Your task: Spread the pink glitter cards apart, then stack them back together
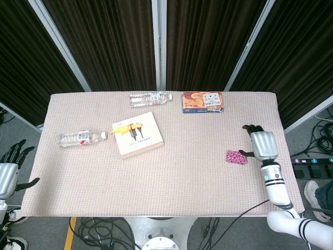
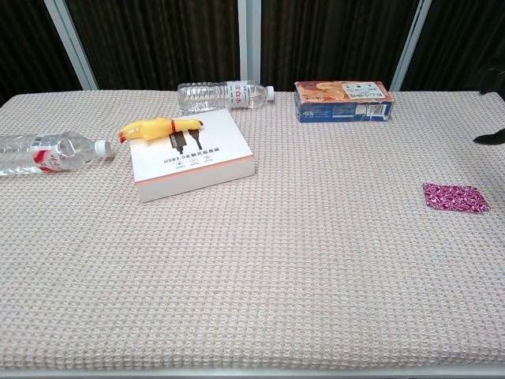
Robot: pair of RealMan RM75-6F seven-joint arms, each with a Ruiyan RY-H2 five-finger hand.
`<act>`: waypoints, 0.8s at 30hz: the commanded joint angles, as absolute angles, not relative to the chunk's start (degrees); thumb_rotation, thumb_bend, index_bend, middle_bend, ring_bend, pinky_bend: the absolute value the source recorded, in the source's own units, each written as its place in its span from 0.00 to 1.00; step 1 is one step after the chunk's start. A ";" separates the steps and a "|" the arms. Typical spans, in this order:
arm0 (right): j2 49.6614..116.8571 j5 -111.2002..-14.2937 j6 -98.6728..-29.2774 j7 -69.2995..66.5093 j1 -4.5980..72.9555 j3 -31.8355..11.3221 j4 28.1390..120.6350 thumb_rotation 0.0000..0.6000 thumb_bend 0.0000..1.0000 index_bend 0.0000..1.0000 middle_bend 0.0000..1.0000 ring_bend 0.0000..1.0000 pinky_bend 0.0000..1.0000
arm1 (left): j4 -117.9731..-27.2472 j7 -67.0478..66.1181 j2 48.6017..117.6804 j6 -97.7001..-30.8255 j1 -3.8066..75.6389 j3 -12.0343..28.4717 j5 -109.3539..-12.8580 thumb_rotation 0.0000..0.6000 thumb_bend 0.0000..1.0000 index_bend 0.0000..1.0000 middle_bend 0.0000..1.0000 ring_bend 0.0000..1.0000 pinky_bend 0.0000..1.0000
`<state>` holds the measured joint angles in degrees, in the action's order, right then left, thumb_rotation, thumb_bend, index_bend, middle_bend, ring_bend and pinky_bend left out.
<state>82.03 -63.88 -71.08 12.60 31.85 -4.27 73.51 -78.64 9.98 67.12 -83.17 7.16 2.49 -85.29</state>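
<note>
The pink glitter cards [image 1: 237,157] lie flat on the woven table mat at the right, seen as one small patch; the chest view shows the cards [image 2: 455,197] near its right edge. My right hand [image 1: 264,144] hovers just right of the cards, fingers apart, holding nothing; only a dark fingertip [image 2: 489,137] of it shows in the chest view. My left hand [image 1: 10,169] hangs off the table's left edge, fingers spread and empty.
A white box [image 1: 137,134] with a yellow rubber chicken [image 1: 126,129] on it sits left of centre. One water bottle [image 1: 80,138] lies at the left, another bottle [image 1: 150,98] at the back. An orange snack box [image 1: 203,101] lies at the back.
</note>
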 commanded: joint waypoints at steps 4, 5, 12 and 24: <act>77.96 -69.46 -75.83 4.43 23.36 -1.68 72.95 0.60 0.00 0.21 0.18 0.13 0.70 | -80.01 9.01 66.49 -82.58 7.36 3.29 -83.96 1.00 0.00 0.21 0.14 0.09 0.23; 77.74 -69.95 -76.34 4.38 22.59 -1.28 73.15 0.58 0.00 0.21 0.18 0.13 0.70 | -80.19 8.77 66.31 -82.38 7.41 3.24 -83.93 1.00 0.00 0.21 0.14 0.09 0.23; 78.18 -72.77 -80.59 4.21 17.85 -0.24 71.85 0.46 0.00 0.19 0.18 0.11 0.64 | -80.12 8.24 65.90 -81.28 7.59 3.21 -83.30 1.00 0.00 0.21 0.14 0.09 0.23; 78.71 -75.50 -81.96 2.79 14.68 -1.50 70.14 0.45 0.00 0.18 0.17 0.09 0.45 | -79.32 8.04 67.13 -80.80 7.90 2.91 -83.80 1.00 0.00 0.21 0.14 0.09 0.23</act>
